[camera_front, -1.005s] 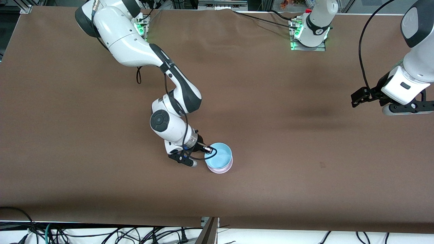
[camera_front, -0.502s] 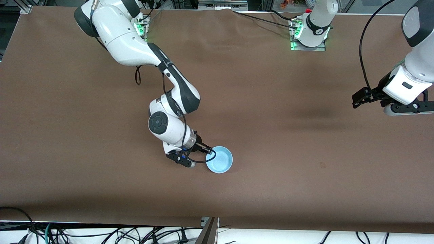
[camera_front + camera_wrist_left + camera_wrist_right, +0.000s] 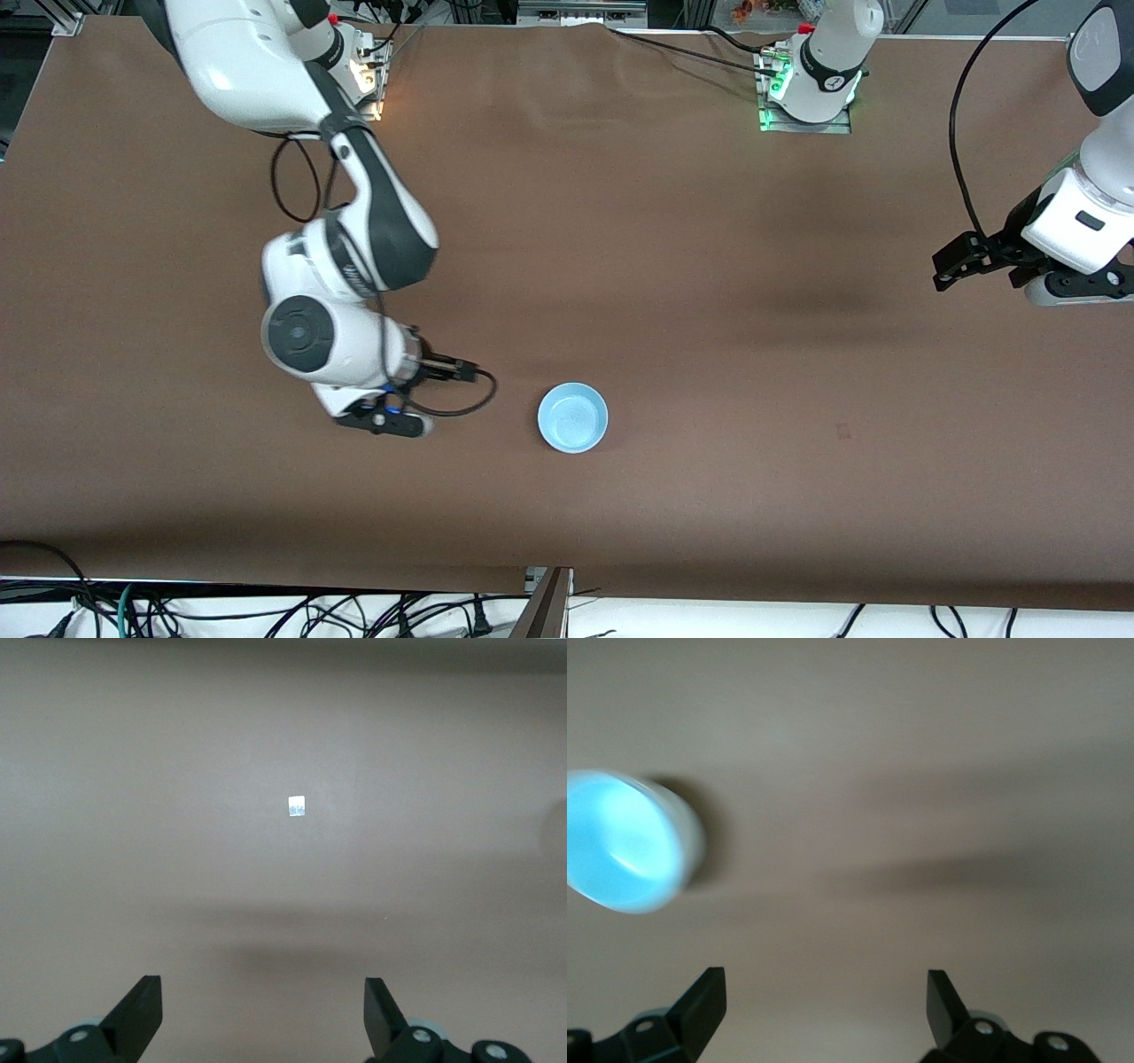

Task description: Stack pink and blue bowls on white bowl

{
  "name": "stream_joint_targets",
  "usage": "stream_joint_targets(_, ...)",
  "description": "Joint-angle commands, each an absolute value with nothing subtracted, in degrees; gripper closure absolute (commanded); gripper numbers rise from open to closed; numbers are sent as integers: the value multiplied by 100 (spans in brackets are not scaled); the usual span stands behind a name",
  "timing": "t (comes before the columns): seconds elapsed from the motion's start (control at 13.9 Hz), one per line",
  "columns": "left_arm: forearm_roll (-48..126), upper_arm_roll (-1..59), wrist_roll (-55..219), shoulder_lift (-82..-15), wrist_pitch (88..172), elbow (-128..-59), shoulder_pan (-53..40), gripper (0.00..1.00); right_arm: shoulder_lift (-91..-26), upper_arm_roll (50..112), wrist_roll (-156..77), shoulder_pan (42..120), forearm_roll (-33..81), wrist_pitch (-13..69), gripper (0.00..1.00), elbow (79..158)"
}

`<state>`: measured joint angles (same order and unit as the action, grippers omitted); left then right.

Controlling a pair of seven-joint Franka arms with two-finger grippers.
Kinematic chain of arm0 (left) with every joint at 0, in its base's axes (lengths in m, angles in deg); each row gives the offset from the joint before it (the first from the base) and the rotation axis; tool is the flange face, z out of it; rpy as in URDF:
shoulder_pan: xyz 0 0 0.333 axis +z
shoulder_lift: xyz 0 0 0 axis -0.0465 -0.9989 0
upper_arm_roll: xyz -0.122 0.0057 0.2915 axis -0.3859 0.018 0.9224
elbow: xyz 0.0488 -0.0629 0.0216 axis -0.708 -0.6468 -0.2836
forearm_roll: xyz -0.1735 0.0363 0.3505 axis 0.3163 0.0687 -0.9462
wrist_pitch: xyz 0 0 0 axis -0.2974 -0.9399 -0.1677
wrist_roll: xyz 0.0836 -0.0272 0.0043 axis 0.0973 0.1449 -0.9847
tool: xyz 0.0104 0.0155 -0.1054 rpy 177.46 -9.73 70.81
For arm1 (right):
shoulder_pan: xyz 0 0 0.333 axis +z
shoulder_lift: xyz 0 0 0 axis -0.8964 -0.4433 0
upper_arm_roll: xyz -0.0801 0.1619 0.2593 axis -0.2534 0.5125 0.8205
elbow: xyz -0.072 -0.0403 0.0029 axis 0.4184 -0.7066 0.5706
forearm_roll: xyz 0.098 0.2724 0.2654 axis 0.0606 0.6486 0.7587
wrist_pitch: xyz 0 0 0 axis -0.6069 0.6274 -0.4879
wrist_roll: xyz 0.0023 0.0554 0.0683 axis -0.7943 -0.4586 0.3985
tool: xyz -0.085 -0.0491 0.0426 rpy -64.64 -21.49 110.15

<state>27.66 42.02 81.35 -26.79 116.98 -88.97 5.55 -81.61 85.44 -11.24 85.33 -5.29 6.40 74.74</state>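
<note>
the blue bowl point(image 3: 573, 417) sits upright on the brown table point(image 3: 709, 266), near the middle and toward the front camera's edge. only blue shows from above; we cannot tell from here whether the pink and white bowls are nested beneath it. we judge it light, stiff and smooth plastic, likely to slide if nudged, so its thin rim is the place to pinch, one finger inside and one outside.

our right gripper point(image 3: 461, 370) hangs beside the bowl, toward the right arm's end of the table, clear of the rim, with its fingers point(image 3: 700, 1001) spread apart and holding nothing. in the right wrist view the bowl point(image 3: 625, 842) lies off to one side, not between the fingers.

our left gripper point(image 3: 952, 266) waits well apart from the bowl at the left arm's end, fingers point(image 3: 142, 1010) apart over bare table.
</note>
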Motion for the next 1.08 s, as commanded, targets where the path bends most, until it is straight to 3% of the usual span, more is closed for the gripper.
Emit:
stream_joint_targets(0.0,2727,4205,8250,-2791,11624,-8691,557,0,-7611,8146,-2566,8399,-730,-303,0,7619)
stream_joint_targets(0.22,2736,4222,8469,-2835,11633,-8682,565,0,-6970,7942,-3351,8023,-791,-789,0,7889)
stream_joint_targets(0.43,2736,4222,8671,-3107,11563,-8209,565,0,-5680,7959,-3371,7715,-818,-711,0,9223)
stream_joint_targets(0.57,2728,4222,8707,-3125,11536,-8129,565,0,-5142,7986,-3441,7582,-1176,-815,0,9551)
stream_joint_targets(1.0,2727,4222,8707,-3169,11536,-8084,557,0,-4314,8003,-3450,7081,-1546,-589,0,10060)
